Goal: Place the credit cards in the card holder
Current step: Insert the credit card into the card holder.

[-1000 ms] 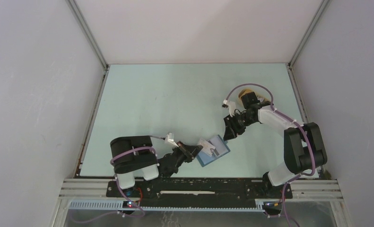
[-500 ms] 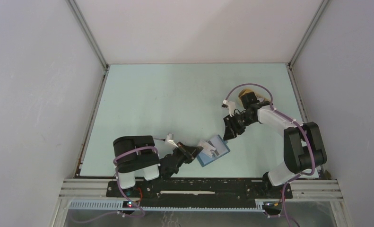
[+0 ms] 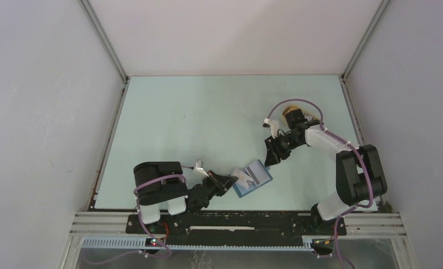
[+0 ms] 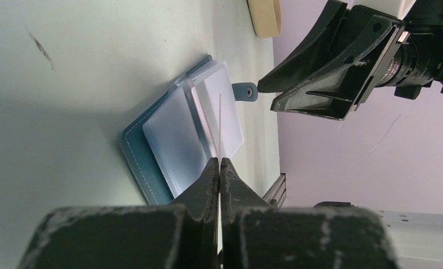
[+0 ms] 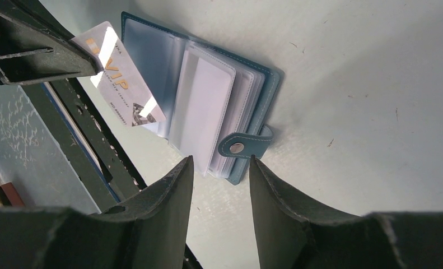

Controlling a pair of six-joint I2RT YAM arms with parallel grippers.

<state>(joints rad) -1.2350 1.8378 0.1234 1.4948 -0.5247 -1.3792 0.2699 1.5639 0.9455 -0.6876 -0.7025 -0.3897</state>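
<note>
Teal card holder (image 5: 208, 95), left tool (image 4: 219, 165) pinching card (image 5: 121, 84), right tool (image 5: 220, 163) parted nearby, tan tray (image 4: 265, 17) beyond

A robotics lab test cell; white panels (image 3: 40, 112) close in the pale surface (image 3: 208, 112) beyond and either side of the left end effector (image 3: 230, 180) and right end effector (image 3: 270, 161); aluminium framing (image 3: 105, 42) lines the corners; a black mounting rail (image 3: 264, 219) sits behind them.

Credit card (image 5: 118, 84) — one end hidden inside left end effector (image 4: 219, 163)

Credit card (image 5: 121, 84) at open card holder (image 5: 202, 106)
</note>
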